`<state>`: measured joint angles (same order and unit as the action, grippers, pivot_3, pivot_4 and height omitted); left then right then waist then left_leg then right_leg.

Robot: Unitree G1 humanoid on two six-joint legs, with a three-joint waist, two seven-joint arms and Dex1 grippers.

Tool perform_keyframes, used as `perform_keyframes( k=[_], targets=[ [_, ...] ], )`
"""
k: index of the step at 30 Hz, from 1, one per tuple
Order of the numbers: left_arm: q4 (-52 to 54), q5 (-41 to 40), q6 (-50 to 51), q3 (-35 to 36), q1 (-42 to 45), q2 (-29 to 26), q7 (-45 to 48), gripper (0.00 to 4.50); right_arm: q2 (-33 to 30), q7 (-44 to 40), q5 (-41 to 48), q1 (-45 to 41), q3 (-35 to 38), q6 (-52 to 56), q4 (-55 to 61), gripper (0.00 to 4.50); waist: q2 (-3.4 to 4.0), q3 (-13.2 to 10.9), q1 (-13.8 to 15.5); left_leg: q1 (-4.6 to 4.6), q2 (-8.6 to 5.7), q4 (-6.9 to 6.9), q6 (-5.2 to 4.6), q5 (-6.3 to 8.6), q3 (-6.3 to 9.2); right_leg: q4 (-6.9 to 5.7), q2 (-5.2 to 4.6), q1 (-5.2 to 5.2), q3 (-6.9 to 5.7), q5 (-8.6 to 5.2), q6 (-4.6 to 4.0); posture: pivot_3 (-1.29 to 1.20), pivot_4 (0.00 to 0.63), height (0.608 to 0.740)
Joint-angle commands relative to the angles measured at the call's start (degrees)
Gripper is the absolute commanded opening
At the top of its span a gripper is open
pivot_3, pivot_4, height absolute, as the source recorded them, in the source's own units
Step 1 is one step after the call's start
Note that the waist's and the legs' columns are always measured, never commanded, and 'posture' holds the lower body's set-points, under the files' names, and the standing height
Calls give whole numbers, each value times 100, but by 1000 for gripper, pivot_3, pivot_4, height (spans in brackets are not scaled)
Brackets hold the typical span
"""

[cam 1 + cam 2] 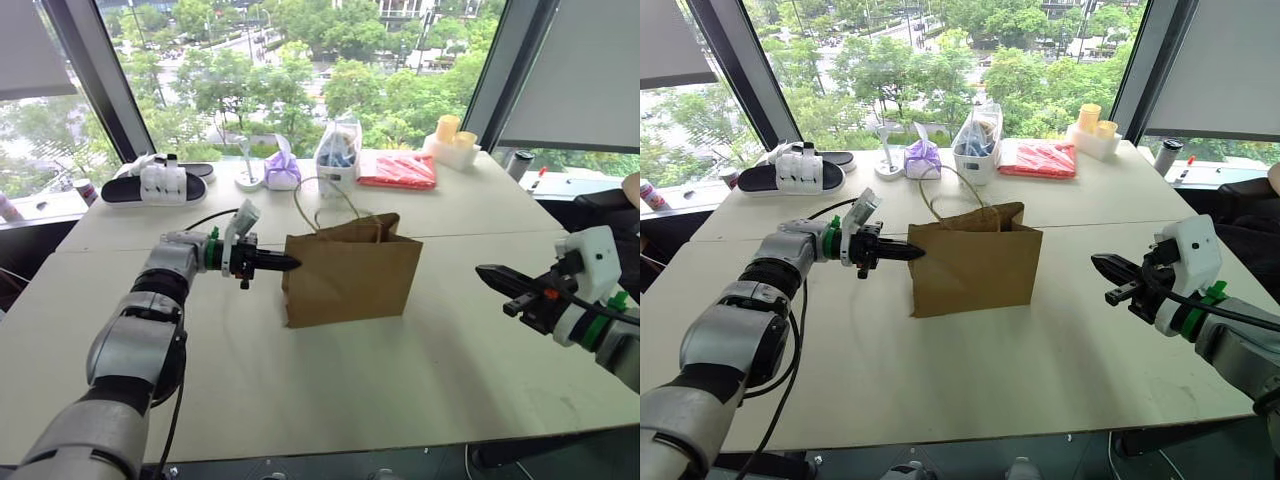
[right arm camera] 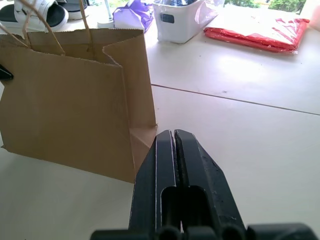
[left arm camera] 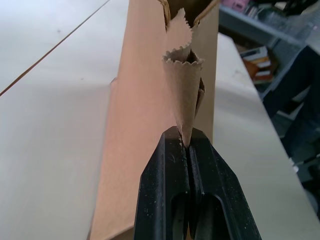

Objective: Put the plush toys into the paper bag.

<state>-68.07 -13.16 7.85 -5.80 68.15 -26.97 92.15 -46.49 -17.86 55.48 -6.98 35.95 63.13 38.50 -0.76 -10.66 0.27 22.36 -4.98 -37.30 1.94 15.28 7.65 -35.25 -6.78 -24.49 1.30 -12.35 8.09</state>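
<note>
The brown paper bag [image 1: 350, 280] stands upright in the middle of the table, its string handles looping up at the back. My left gripper [image 1: 292, 263] reaches in level from the left. It is shut on the serrated fold of the bag's left side near the top, and the paper pinched between its fingers [image 3: 170, 165] shows in the left wrist view. To the right of the bag and apart from it, my right gripper [image 1: 485, 272] hovers above the table, shut and holding nothing, pointing toward the bag [image 2: 65, 110]. The plush toys are out of view.
Along the far edge by the window lie black-and-white sandals [image 1: 160, 182], a purple pouch [image 1: 282, 172], a clear bag of blue things [image 1: 338, 158], a red packet [image 1: 398, 170] and yellow cups [image 1: 452, 135]. Bare tabletop [image 1: 330, 390] lies in front of the bag.
</note>
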Motion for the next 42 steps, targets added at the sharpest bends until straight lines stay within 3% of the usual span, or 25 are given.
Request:
perform_keyframes(
  k=[1,7,12,15,22,23,31,42],
  targets=[
    [-185,281,-489,98,169,-61,-55,30,-118,16,77,-59,1,-124,108,0,0,0,0,0,0,0,0,0,0,0,0,0,0,0,0,0,150,740],
    [-372,613,-1162,206,-13,-58,-728,30,-134,35,13,-193,-192,-165,51,0,0,0,0,0,0,-1,0,0,0,-1,0,0,0,0,0,0,150,740],
    [-352,615,-1143,444,-24,-59,-1046,30,-159,-27,-143,-251,-426,-261,-28,0,-1,1,3,0,0,-4,0,0,0,-3,0,0,0,1,1,0,150,740],
    [-301,623,-1096,540,-52,-94,-1013,910,-125,-15,-169,-329,-557,-315,-64,0,0,1,-6,0,0,-4,0,0,0,-4,0,0,0,1,2,0,150,740],
    [87,479,-1029,789,-185,-184,-593,4244,-62,-121,-375,-559,-978,-508,-304,0,-1,1,-50,0,0,-4,0,0,1,-6,0,0,-1,1,2,0,150,740],
    [181,497,-999,780,-219,-216,-511,4385,-61,-142,-397,-587,-1027,-541,-325,0,-1,0,-59,0,0,-4,0,0,2,-7,0,0,-2,1,2,0,150,740],
    [1455,373,-433,852,-948,-801,-322,4385,-110,-306,-692,-550,-1476,-693,-320,0,1,1,-144,-1,2,1,-1,0,2,-10,0,-7,-1,1,2,0,150,740],
    [6159,-1028,2494,1436,-3541,-1298,-1538,4385,-146,-820,-1455,-245,-2334,-1089,-334,0,1,1,-94,2,6,-5,-1,1,9,-7,-2,-4,2,1,2,0,150,740]
  ],
)
